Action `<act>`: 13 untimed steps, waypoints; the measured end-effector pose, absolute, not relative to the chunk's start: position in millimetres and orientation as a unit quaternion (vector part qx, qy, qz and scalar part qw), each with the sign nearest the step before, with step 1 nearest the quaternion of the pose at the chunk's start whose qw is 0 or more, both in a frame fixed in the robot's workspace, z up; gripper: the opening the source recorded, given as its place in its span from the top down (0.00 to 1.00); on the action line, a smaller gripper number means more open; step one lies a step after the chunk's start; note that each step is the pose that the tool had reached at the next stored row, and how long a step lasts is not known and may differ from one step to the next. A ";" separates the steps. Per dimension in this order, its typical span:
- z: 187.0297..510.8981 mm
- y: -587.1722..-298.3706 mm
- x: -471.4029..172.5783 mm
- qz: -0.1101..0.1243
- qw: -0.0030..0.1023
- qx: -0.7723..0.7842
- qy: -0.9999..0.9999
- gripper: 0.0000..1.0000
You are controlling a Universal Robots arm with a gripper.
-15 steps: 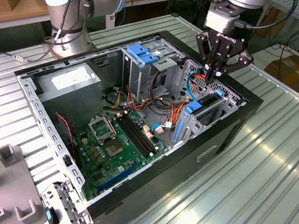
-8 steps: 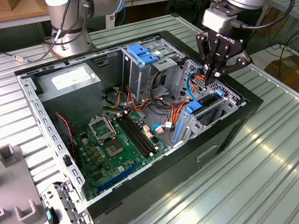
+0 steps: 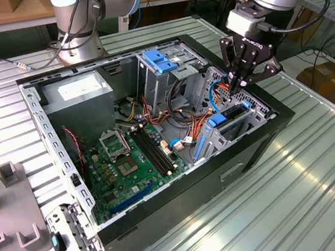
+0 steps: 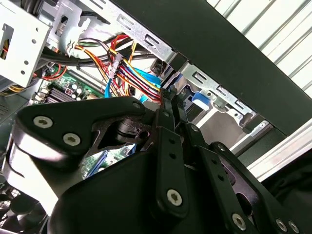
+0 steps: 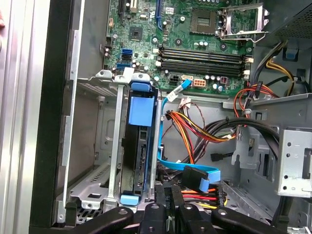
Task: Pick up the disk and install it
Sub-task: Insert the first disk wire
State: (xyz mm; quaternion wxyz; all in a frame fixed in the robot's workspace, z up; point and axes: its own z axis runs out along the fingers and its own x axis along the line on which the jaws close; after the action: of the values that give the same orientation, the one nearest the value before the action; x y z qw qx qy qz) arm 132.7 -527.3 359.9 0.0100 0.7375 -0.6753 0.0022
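Observation:
The disk (image 5: 140,156) stands on edge in the metal bay at the front corner of the open computer case (image 3: 166,219). Its black body sits inside a blue plastic rail frame (image 5: 142,110). In the exterior view the disk (image 3: 234,115) lies toward the exterior view's right, with blue tabs at both ends. My gripper (image 3: 236,84) hangs just above the bay's inner end, fingers nearly closed, most likely with something thin between them. In the first wrist view the gripper (image 5: 168,202) sits beside the disk's near blue tab (image 5: 129,199). The second wrist view has the fingertips (image 4: 167,97) near a blue tab (image 4: 200,98).
Orange, red and black cable bundles (image 5: 195,131) and a blue flat cable (image 5: 197,173) crowd the space beside the bay. A blue-topped drive cage (image 3: 161,61), a grey power supply (image 3: 79,90) and the motherboard (image 3: 129,160) fill the case. Grey fixtures (image 3: 9,198) stand at the exterior view's left.

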 end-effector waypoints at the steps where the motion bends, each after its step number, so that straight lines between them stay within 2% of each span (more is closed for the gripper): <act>1: 359.8 -527.3 132.7 0.002 0.010 0.737 -0.676 0.84; 13: 359.5 -529.2 132.5 0.002 0.010 0.736 -0.676 0.84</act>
State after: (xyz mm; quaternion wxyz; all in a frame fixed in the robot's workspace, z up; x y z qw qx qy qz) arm 132.5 -529.2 359.5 0.0100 0.7364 -0.6764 0.0022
